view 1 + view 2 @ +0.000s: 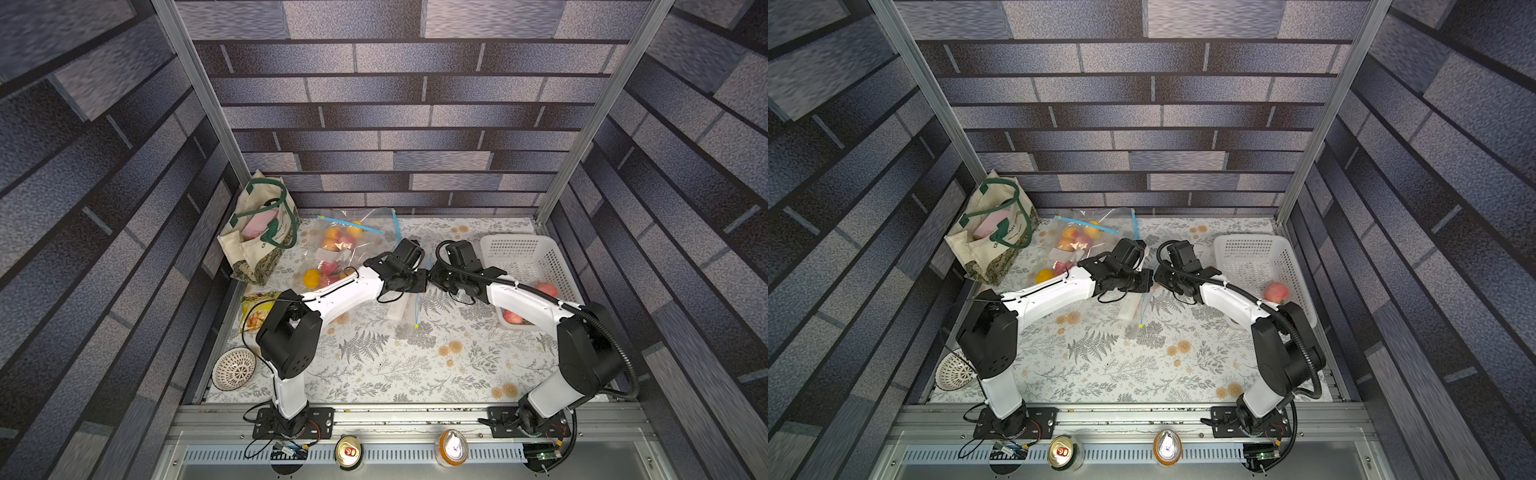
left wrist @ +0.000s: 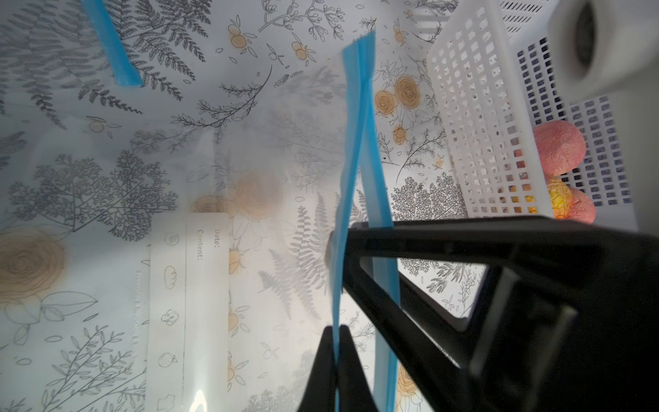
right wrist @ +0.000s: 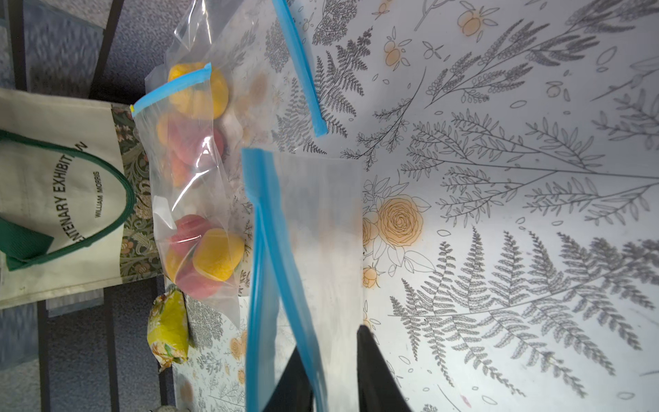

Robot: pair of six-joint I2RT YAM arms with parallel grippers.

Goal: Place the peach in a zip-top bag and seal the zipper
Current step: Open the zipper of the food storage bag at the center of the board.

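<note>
An empty clear zip-top bag (image 1: 400,311) with a blue zipper (image 2: 356,142) hangs mid-table between my two grippers. My left gripper (image 2: 335,330) is shut on one zipper lip. The other lip (image 3: 281,271) runs between the fingers of my right gripper (image 3: 330,340), whose jaws stand apart around it. In both top views the grippers meet tip to tip, left (image 1: 420,277) and right (image 1: 434,274). Pink peaches (image 1: 546,289) (image 1: 1276,292) (image 2: 560,148) lie in the white basket (image 1: 519,249) at the right, partly hidden by my right arm.
Two filled zip bags of fruit (image 1: 338,243) lie at the back left beside a cream tote (image 1: 257,232). A yellow packet (image 1: 257,309) and a patterned bowl (image 1: 233,368) sit at the left edge. Two cans (image 1: 348,451) stand on the front rail.
</note>
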